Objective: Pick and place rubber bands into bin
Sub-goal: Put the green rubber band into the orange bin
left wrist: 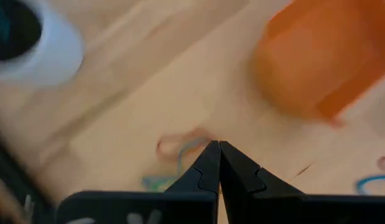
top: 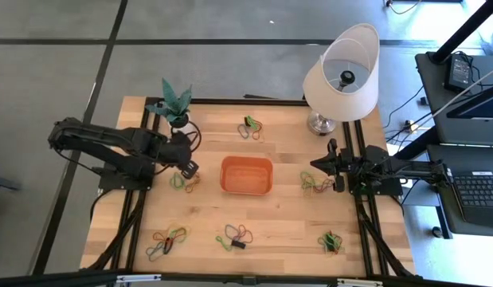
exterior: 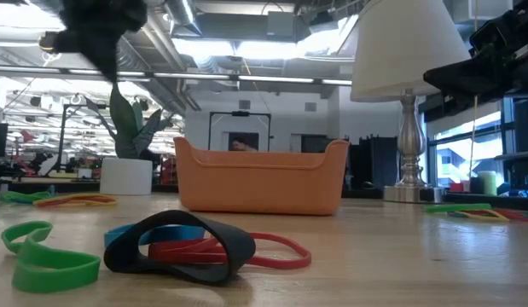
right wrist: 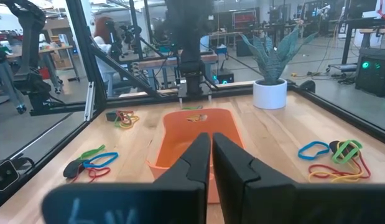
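The orange bin [top: 247, 175] stands on the middle of the wooden table. Rubber bands lie in several small piles around it, one pile [top: 182, 182] just left of the bin. My left gripper [top: 187, 168] hangs above that pile, tipped down, fingers shut with nothing between them; its wrist view shows the shut tips [left wrist: 216, 147] over blurred bands [left wrist: 178, 148] with the bin [left wrist: 323, 56] beyond. My right gripper [top: 316, 165] waits level at the table's right side, shut and holding nothing, pointing at the bin [right wrist: 192, 134].
A white plant pot [top: 178, 119] stands at the far left and a lamp [top: 342, 72] at the far right. Other band piles lie far of the bin [top: 251, 126], right of it [top: 316, 183] and along the near edge [top: 168, 239] [top: 236, 236] [top: 331, 241].
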